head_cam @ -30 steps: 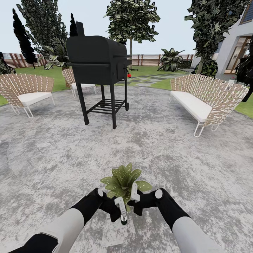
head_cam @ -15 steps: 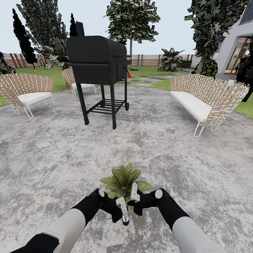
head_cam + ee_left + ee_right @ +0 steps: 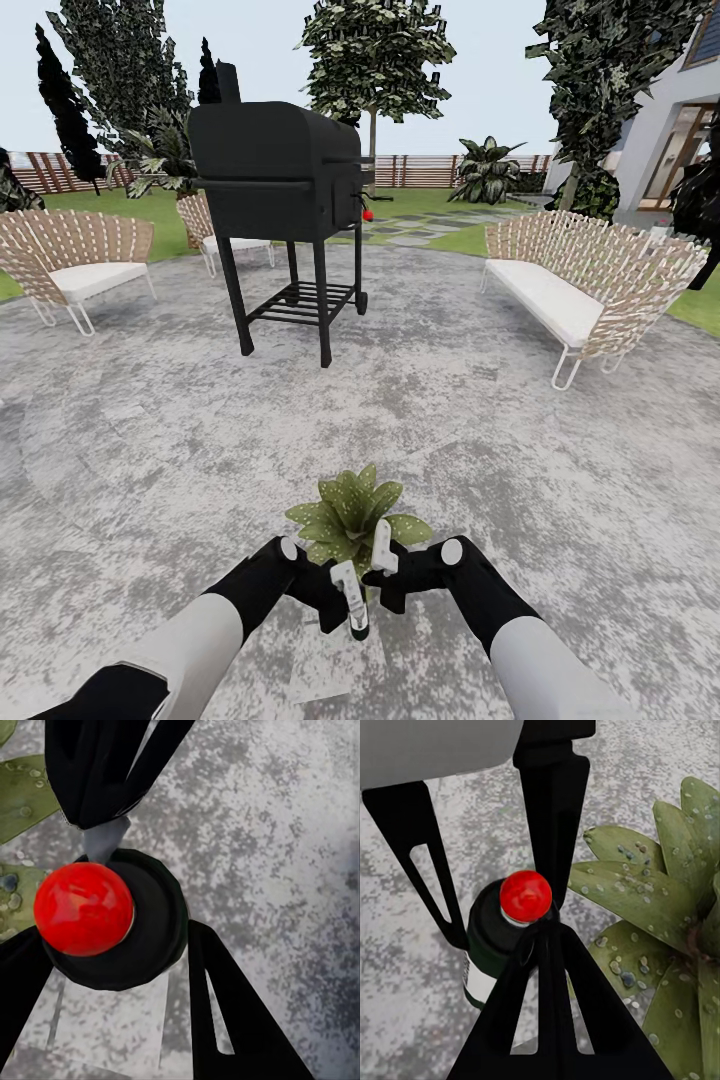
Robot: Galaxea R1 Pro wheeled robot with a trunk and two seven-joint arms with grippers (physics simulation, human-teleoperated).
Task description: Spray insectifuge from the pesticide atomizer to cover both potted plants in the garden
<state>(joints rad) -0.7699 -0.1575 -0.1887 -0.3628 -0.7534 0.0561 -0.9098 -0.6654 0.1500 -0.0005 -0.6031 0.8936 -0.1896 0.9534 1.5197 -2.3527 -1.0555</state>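
While both arms meet low at the near centre of the grey patio point(image 3: 480, 420), the left gripper point(image 3: 345, 600) and right gripper point(image 3: 385, 562) sit close together just above a plant point(image 3: 350, 510). The plant is a small rosette of pointed, pale-speckled green leaves on the patio, directly under the grippers.

Seen from the left wrist, the left gripper point(image 3: 112, 945) holds the atomizer point(image 3: 154, 937), with a black finger pressed against each side of its dark round body. A shiny red ball point(image 3: 82, 907) tops the bottle. Speckled leaves show just beside it.

From the right wrist, the atomizer point(image 3: 487, 949) stands upright, dark green with a white label band low on its side. It is gripped between two black fingers that come in from the far side. The right gripper point(image 3: 547, 937) has its own fingers drawn together to a narrow point. That point is right against the bottle's neck, beside the red ball point(image 3: 526, 895). The plant point(image 3: 652, 915) spreads just to the right of the bottle.

Farther off, a black grill point(image 3: 275, 170) stands at the left centre of the patio. Wicker seats with white cushions sit to the far left point(image 3: 75, 260) and right point(image 3: 590, 275). Behind them lie lawn point(image 3: 140, 205), a brown slat fence point(image 3: 420, 170) and tall trees point(image 3: 375, 50). Part of a pale house point(image 3: 660, 130) shows at the far right.
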